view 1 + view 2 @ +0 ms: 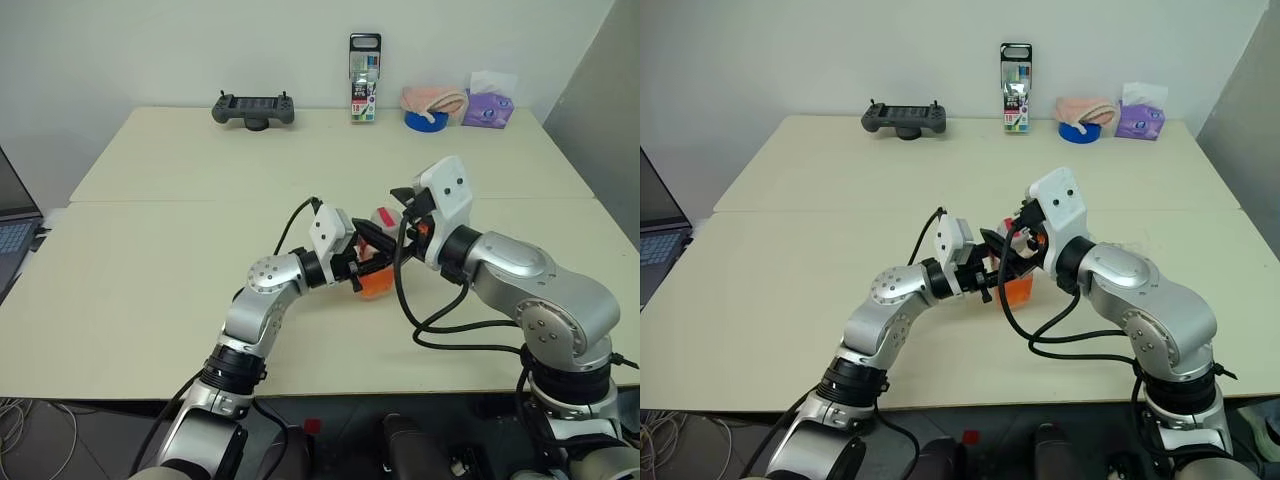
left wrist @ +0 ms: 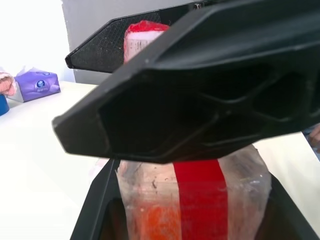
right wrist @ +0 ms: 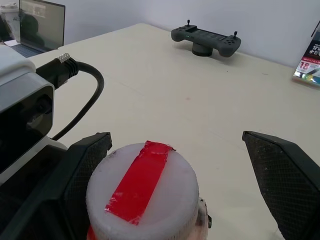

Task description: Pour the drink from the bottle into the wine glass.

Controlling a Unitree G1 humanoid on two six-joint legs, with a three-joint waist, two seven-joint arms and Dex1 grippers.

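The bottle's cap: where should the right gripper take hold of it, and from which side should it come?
Grip the cap on its round side wall, coming from the right, nearly level. The left gripper is shut on the bottle body and holds it upright, so the cap's sides are free. The right gripper is open, one finger on either side.

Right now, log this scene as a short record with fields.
bottle: gripped at the body by the left gripper, cap still on
drink: orange, low in the bottle
right gripper: open, fingers either side of the cap
far edge of table: black controller, tall black-topped container, purple tissue pack
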